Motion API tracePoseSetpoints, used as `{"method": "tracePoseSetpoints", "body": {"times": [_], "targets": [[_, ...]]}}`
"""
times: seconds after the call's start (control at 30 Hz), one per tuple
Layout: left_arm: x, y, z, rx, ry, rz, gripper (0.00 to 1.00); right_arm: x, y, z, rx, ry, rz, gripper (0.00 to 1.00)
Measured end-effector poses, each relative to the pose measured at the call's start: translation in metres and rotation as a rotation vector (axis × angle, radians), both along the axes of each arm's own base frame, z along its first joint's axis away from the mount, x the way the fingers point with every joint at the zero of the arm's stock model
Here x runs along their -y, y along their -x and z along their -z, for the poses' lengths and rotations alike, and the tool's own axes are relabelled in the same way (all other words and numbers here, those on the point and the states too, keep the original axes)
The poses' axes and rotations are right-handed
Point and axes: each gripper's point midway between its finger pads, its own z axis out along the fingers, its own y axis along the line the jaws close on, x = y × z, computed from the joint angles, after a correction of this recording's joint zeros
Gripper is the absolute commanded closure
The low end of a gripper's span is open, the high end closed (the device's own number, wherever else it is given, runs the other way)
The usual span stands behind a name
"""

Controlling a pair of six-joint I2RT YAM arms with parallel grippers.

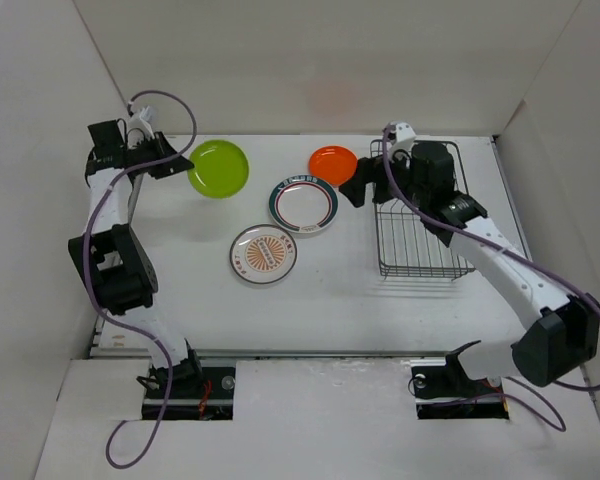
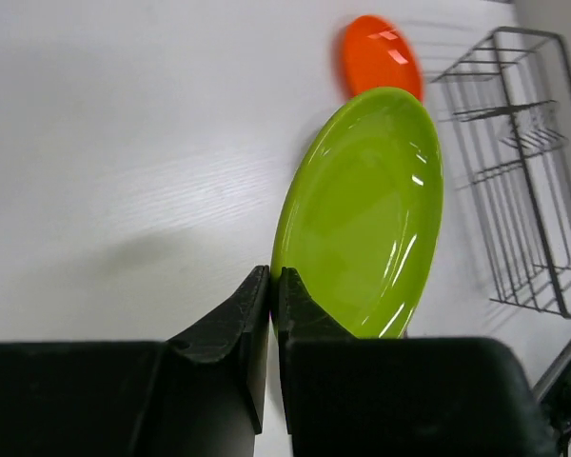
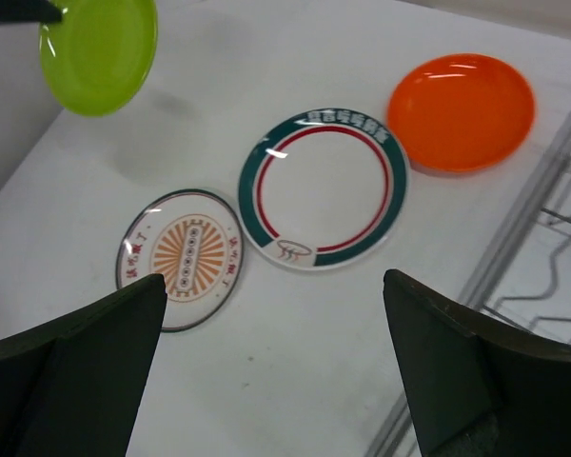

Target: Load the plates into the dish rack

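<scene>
**First plate gripped, rack waiting on the far side**

The left gripper (image 2: 274, 286) is clamped on the rim of the lime-green plate (image 2: 366, 219). Its jaws are pinched nearly together on the near edge. The plate tilts and casts a shadow on the table (image 1: 310, 300), so it looks lifted clear. In the overhead view it sits at the upper left of the frame. The step in hand seems to be the pick and carry of this first plate.

The dish rack (image 1: 420, 240) lies at the right of the overhead view, well apart from the held plate, and no plate shows in it. The next move calls for a long carry across the frame. The plate must then turn on edge so it drops between the prongs. A handover to the other arm may serve better, since the rack lies beside that arm.

The right gripper (image 3: 274, 295) hangs with its jaws spread wide and holds nothing. It is just left of the rack and near the orange plate (image 1: 333, 160). The rim-banded white plate (image 1: 303, 204) and the sunburst plate (image 1: 263, 253) lie flat at centre frame.

The table is white, matt and faintly grained. Plain white panels (image 1: 310, 70) wall it in at the back and both sides.
</scene>
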Motion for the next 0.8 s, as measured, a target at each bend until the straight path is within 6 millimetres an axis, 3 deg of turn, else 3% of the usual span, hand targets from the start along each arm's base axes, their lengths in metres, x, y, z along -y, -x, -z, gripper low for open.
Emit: {"method": "tracePoseSetpoints", "body": {"times": [0.1,0.2,0.47,0.6,0.8], "targets": [[0.014,0.01,-0.052,0.123,0.016,0.076,1.0,-0.036,-0.002,0.007,-0.018,-0.037,-0.092,0.0],[0.027,0.022,-0.078,0.18,0.037,0.137,1.0,-0.071,-0.001,0.013,-0.034,-0.059,-0.167,0.0],[0.046,0.038,-0.081,0.154,0.089,0.213,1.0,-0.164,-0.001,-0.017,0.005,-0.175,-0.356,0.0],[0.056,0.042,-0.081,0.148,0.099,0.242,1.0,-0.184,-0.008,-0.024,0.008,-0.232,-0.388,0.0],[0.067,0.053,-0.091,0.164,0.128,0.282,1.0,-0.198,-0.023,-0.013,-0.032,-0.26,-0.385,0.0]]}}
